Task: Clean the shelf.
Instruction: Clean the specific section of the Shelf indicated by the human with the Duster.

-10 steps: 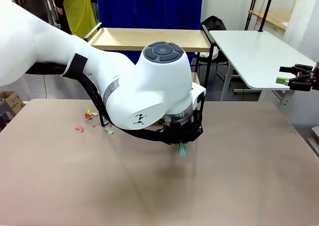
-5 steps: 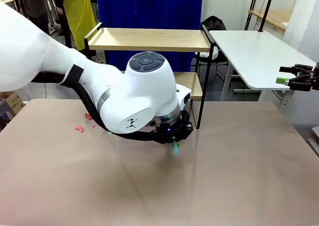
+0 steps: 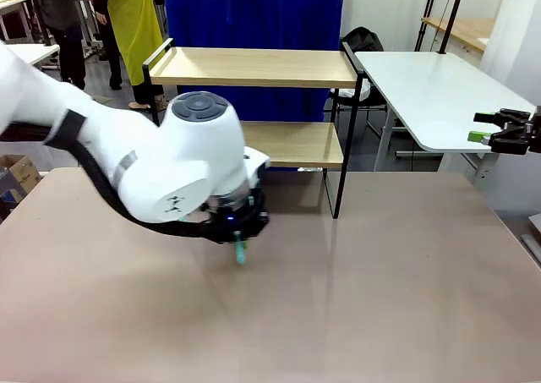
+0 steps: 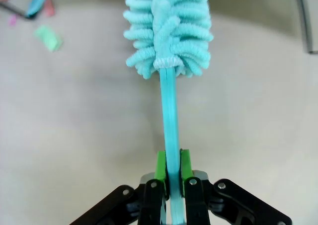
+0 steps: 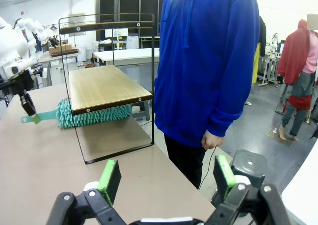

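Note:
The shelf stands at the table's far side, two light wood boards in a thin black frame; it also shows in the right wrist view. My left gripper hangs low over the table in front of the shelf's left half. It is shut on the handle of a teal fluffy duster. In the left wrist view the green pads of the left gripper pinch the handle, and the duster head lies close over the table. My right gripper stands open at the far right, holding nothing.
Small coloured paper scraps lie on the table just past the duster head. A person in a blue hoodie stands behind the shelf. A white side table stands at the back right. Bare brown tabletop stretches to the front and right.
My left arm has swept to the picture's left along the table in front of the shelf, carrying the duster. The scraps on the table are now hidden behind it. The right gripper has not moved.

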`<state>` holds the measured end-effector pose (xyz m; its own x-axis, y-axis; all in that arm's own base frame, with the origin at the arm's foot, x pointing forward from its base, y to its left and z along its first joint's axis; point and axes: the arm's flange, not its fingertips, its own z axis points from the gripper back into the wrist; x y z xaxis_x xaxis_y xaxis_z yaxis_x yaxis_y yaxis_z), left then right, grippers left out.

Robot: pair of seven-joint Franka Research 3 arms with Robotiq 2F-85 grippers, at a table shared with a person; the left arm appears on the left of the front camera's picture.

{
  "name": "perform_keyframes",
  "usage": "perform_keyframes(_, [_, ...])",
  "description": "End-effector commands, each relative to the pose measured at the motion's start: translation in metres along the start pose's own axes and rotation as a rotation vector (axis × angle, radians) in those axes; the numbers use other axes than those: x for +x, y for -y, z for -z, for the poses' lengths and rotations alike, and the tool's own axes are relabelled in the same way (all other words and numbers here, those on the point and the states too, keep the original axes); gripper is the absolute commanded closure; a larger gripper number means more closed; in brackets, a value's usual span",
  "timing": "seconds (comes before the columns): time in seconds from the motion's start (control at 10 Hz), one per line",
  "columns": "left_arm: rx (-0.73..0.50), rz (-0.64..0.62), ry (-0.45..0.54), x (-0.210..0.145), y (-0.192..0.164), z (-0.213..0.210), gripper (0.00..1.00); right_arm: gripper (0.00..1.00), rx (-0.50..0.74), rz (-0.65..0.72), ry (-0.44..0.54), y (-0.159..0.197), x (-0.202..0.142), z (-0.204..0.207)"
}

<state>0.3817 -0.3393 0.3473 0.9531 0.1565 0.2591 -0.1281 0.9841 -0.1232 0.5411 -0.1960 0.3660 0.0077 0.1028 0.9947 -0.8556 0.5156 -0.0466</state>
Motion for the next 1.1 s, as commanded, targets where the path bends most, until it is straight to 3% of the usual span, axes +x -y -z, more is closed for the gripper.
perform_keyframes(0.0, [0.132,-0.044,-0.042,0.005,-0.038,0.004,0.87,0.0,0.001,-0.004,0.005,-0.002,0.003,0.001])
perform_keyframes(0.1, [0.196,-0.066,-0.035,0.009,-0.055,0.006,0.87,0.0,0.001,-0.004,0.005,-0.002,0.003,0.001])
perform_keyframes(0.3, [0.207,-0.111,0.024,0.01,-0.077,-0.011,0.87,0.0,0.001,-0.004,0.005,-0.002,0.003,0.001])
perform_keyframes(0.5, [0.128,-0.118,0.018,0.009,-0.073,-0.019,0.87,0.0,0.001,-0.004,0.005,-0.002,0.003,0.001])
perform_keyframes(0.7, [0.187,-0.089,0.001,0.018,-0.078,-0.008,0.87,0.0,0.001,-0.004,0.005,-0.002,0.003,0.001])
perform_keyframes(1.0, [0.03,-0.058,0.023,0.013,-0.083,-0.035,0.87,0.0,0.001,-0.004,0.005,-0.002,0.003,0.001])
